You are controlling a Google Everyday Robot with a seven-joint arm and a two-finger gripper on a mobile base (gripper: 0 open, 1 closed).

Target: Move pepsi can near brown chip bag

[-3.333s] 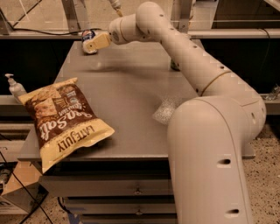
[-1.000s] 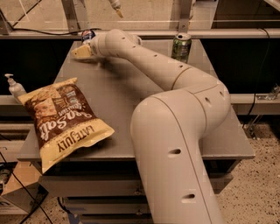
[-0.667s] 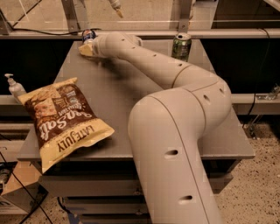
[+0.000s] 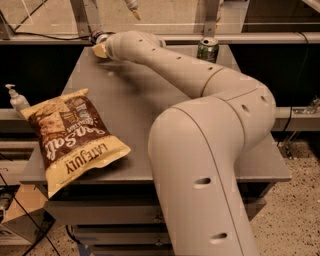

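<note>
The brown chip bag (image 4: 72, 137) lies flat on the front left of the grey table (image 4: 150, 95), dark brown with white script and pale yellow edges. My gripper (image 4: 100, 49) is at the table's far left corner, at the end of my long cream arm (image 4: 200, 85), which stretches across the table. The pepsi can (image 4: 97, 36) is mostly hidden behind the gripper; only a dark rounded top shows right against it. The can is far from the bag, about half a table length behind it.
A green can (image 4: 207, 49) stands at the back edge, right of the arm. A soap pump bottle (image 4: 16, 99) stands on a shelf left of the table. A metal rail and posts (image 4: 80, 15) run behind the table. A cardboard box (image 4: 20, 210) sits low left.
Since 3.3 s ago the arm has stretched out and the gripper has dropped to the far left corner at the can. Over the last second it has barely shifted. The bag has not moved.
</note>
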